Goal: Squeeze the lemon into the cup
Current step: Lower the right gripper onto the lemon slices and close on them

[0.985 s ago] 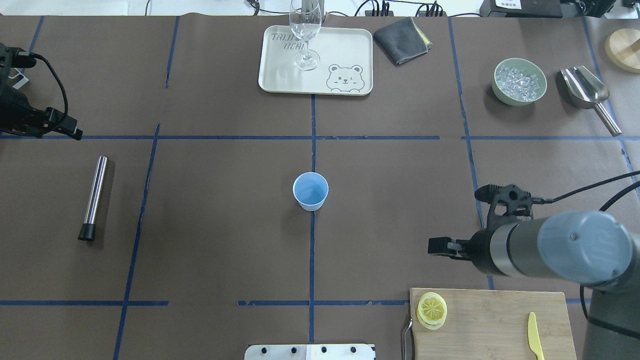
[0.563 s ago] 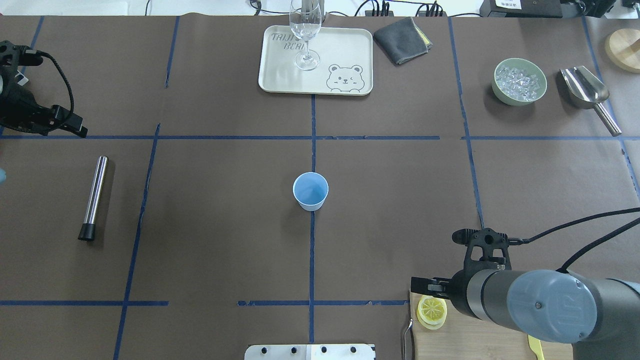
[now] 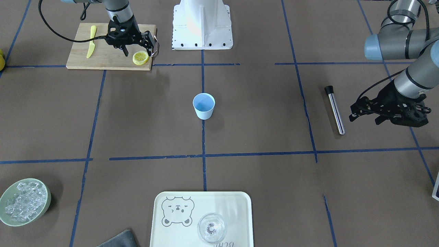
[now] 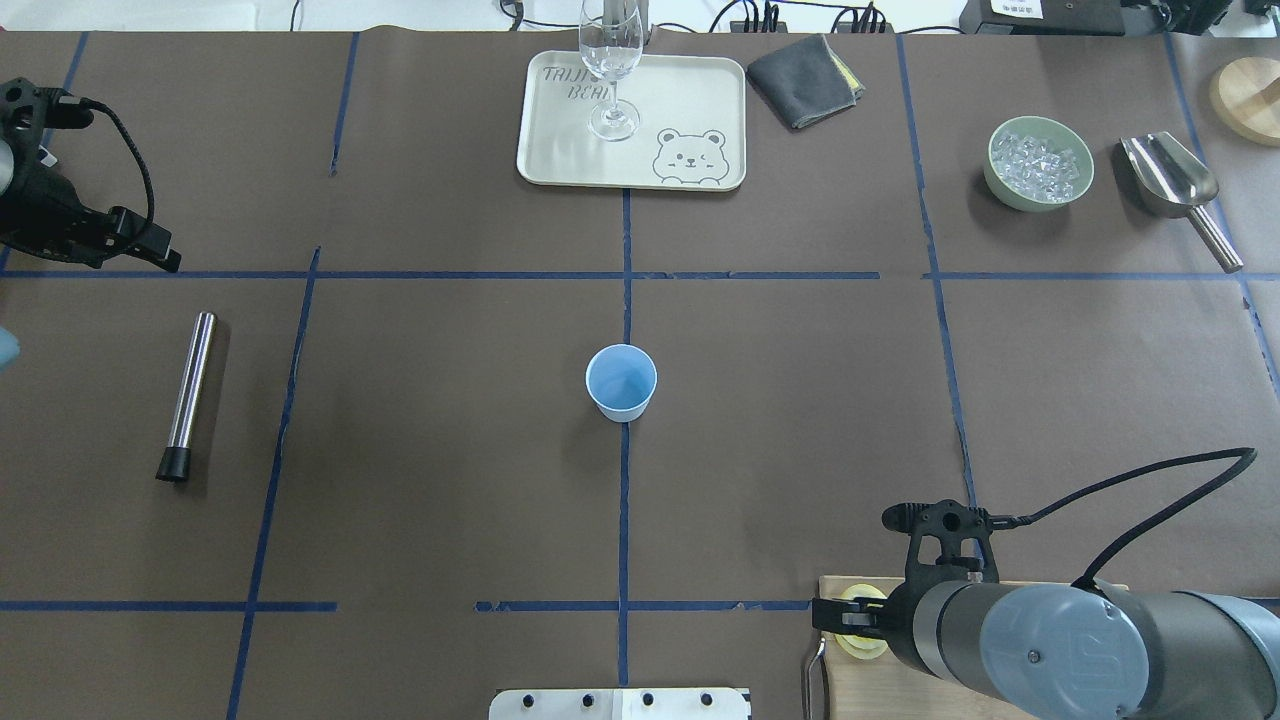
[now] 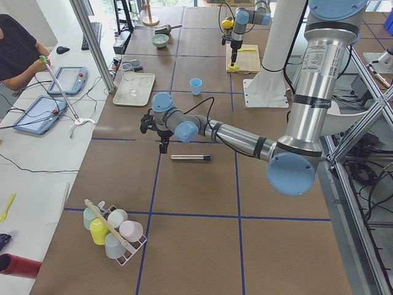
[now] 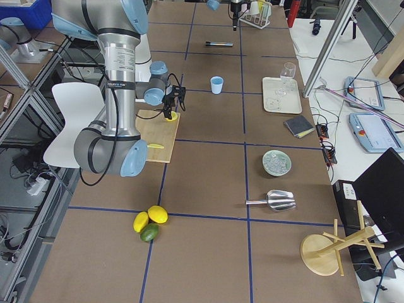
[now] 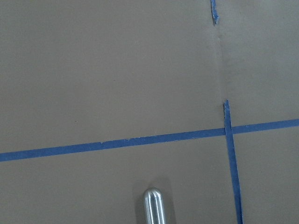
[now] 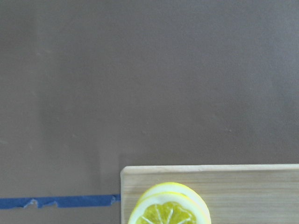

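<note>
Stacked lemon slices [image 3: 141,57] lie at the corner of a wooden cutting board [image 3: 103,51]. In the overhead view my right arm covers most of the slices [image 4: 864,648]. The right wrist view shows the top slice [image 8: 169,211] at its lower edge. My right gripper [image 3: 138,46] hangs open just above the slices and holds nothing. The light-blue cup [image 4: 621,382] stands upright and empty at the table's middle [image 3: 204,105], well away from the board. My left gripper [image 3: 364,118] hovers open and empty at the far left, past a steel rod [image 4: 190,393].
A yellow plastic knife [image 3: 91,41] lies on the board. A bear-print tray [image 4: 680,110] holding a clear wine glass [image 4: 610,60] sits at the back centre, with a grey cloth [image 4: 805,80], a green bowl of ice [image 4: 1038,163] and a metal scoop [image 4: 1170,180] at the back right.
My right arm has moved back toward the robot and leftward, from the open table to just above the lemon slices on the board. The left gripper has shifted slightly.
</note>
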